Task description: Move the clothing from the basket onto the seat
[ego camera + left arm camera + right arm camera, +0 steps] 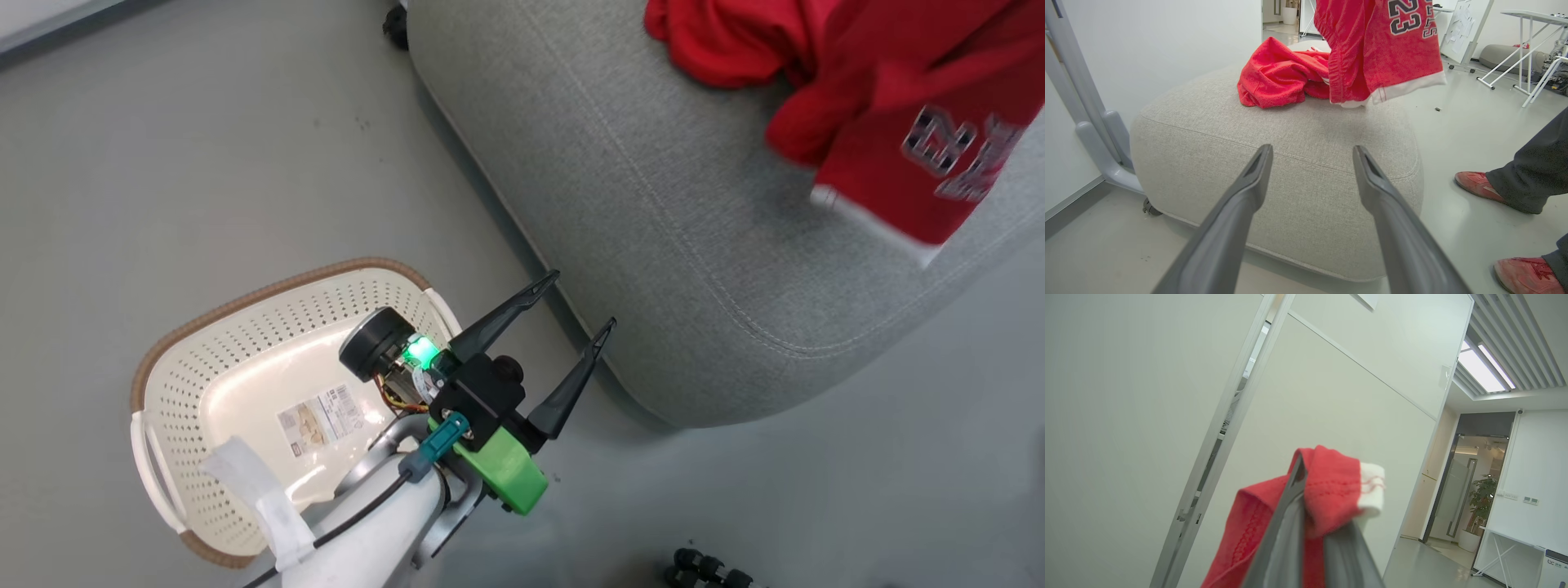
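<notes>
- The seat is a big grey cushion of coarse woven fabric with rounded corners and a stitched seam running below its top edge.
- The clothing is soft bright red cloth. One piece lies crumpled on the seat's top. A second piece, with a white hem band and dark-outlined numerals, hangs over the seat's far side.
- The right hand has its long dark fingers pressed together, pinching a red fold with a white trim end and holding it aloft.
- The left hand has its tapered fingers spread wide with nothing between them. It points at the seat's near rounded edge and is apart from it.
- The basket is cream perforated plastic, a rounded rectangle with a brown woven-look rim. It stands on the floor under the left forearm, near the seat's corner, with its smooth base bare around a label sticker.
- Smooth grey floor lies open to the left of the basket.
- In the left wrist view, a person's red shoes stand on the floor just right of the seat.
</notes>
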